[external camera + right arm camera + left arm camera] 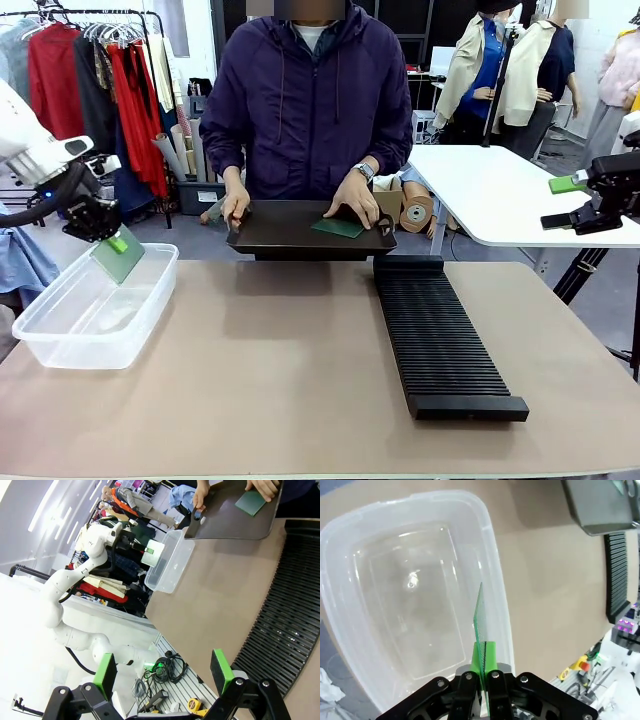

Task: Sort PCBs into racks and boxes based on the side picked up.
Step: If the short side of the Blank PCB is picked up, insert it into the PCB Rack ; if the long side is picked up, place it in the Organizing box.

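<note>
- The left arm's [35, 150] jaws were shut on a PCB [118, 257], pinching its top edge between the green pads [485, 655].
- That held PCB [481, 615] hung edge-down and slightly tilted over the inside of the clear tub [60, 350], close to the tub wall facing the rack. I could not tell whether its lower edge was above the rim or just below it.
- The tub [495, 555] stood on the counter [280, 370], and the right wrist view showed it [172, 565] with the held board [152, 553] above it.
- The long black rack [440, 340] lay on the counter well apart from the tub, with bare counter between them. Its ribbed slots [285, 625] ran across its length.
- Beyond the tub, at the counter's far edge, a person held a black tray [290, 230] between the tub and the rack's far end.
- One hand [236, 207] gripped the tray end nearer the tub. The other hand [355, 197] rested at the end farther from it.
- A second PCB [338, 228] lay flat on the tray, at the end away from the tub and just beside that farther hand. The right wrist view also showed it [251, 502].
- The right arm's jaws stood wide apart with nothing between their green pads [105, 672]. They were raised off the counter, past the side of the rack farthest from the tub.
</note>
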`<state>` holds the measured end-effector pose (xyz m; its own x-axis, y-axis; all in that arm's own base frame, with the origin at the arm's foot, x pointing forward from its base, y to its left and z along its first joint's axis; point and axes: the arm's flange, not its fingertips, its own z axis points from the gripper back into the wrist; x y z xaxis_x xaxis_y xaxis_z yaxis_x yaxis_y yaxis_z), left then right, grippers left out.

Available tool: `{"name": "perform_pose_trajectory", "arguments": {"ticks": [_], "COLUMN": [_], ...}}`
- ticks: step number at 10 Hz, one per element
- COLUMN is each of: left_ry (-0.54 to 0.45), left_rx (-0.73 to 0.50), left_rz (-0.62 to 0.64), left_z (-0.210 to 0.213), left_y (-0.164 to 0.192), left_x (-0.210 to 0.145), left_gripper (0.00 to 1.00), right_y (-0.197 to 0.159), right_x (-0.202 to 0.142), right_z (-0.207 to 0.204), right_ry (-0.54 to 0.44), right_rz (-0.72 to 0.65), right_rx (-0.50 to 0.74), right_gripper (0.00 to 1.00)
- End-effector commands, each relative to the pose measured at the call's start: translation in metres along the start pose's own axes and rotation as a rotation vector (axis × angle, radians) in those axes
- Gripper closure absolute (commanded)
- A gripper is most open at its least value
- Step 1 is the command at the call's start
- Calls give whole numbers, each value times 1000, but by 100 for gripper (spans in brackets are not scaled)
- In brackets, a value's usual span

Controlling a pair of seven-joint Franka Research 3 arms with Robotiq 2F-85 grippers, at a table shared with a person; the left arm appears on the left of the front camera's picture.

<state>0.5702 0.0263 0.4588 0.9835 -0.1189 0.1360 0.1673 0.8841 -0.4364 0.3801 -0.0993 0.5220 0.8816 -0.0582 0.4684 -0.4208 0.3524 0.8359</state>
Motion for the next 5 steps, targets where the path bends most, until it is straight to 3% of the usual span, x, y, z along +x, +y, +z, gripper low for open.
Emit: {"name": "perform_pose_trajectory", "arguments": {"ticks": [1, 5], "left_ry": [-15, -27], "left_rx": [51, 54], "left_rz": [6, -12], "left_z": [-17, -56], "left_y": [-3, 19], "left_x": [-9, -9], "left_gripper": [100, 100], "right_y": [1, 1], "right_x": [2, 2], "right_z": [0, 0], "right_ry": [-10, -10], "right_rz": [9, 9], "right_rx": [12, 12], "right_gripper": [0, 0]}}
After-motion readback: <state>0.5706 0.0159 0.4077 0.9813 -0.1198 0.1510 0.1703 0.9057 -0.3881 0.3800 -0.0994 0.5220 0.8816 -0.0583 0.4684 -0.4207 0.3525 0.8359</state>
